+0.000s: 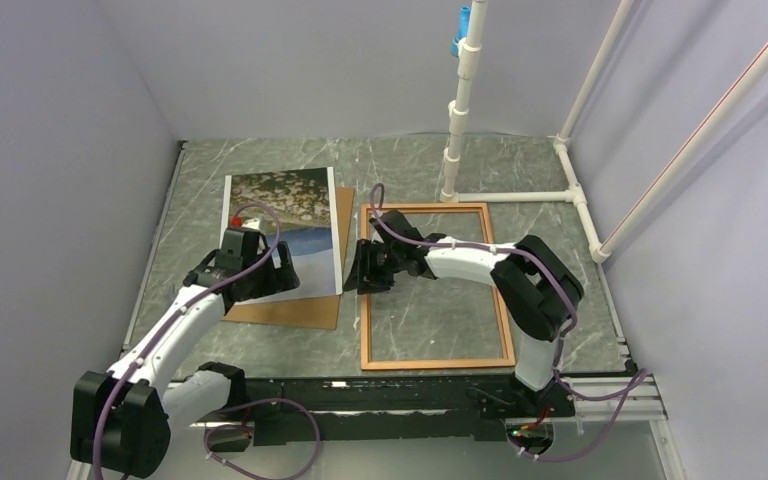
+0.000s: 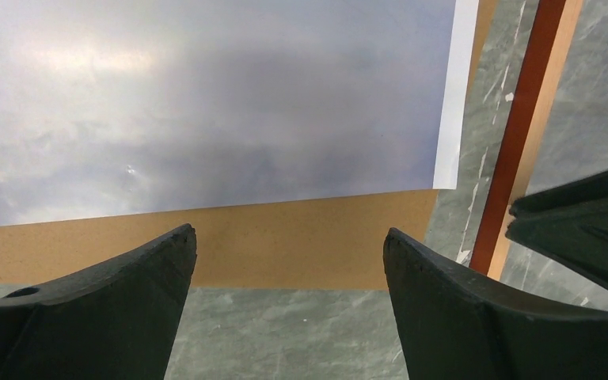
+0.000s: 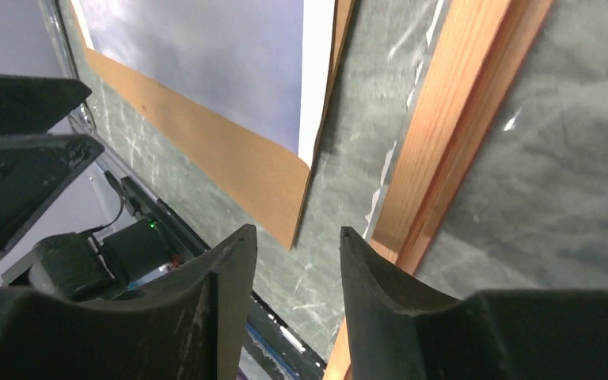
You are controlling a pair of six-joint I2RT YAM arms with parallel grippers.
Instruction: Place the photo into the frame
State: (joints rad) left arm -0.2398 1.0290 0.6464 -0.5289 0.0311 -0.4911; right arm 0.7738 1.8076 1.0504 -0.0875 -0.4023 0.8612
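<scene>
The photo [image 1: 285, 225] lies face up on a plain brown backing board [image 1: 295, 310] at the left. Its pale sky part fills the upper left of the left wrist view [image 2: 206, 95]. The orange-brown frame [image 1: 438, 364] lies flat to the right, with the marble table showing through it. My left gripper [image 1: 272, 283] is open and empty above the photo's near edge and the board [image 2: 285, 237]. My right gripper [image 1: 355, 272] is open and empty, low over the gap between the board [image 3: 237, 166] and the frame's left edge [image 3: 459, 134]. The photo's near corner [image 3: 206, 55] lies ahead of it.
A white pipe stand [image 1: 460, 110] with a blue clip [image 1: 457, 30] rises at the back. More white pipes [image 1: 580, 200] run along the right side. Grey walls close in the table. A black rail [image 1: 410, 395] runs along the near edge.
</scene>
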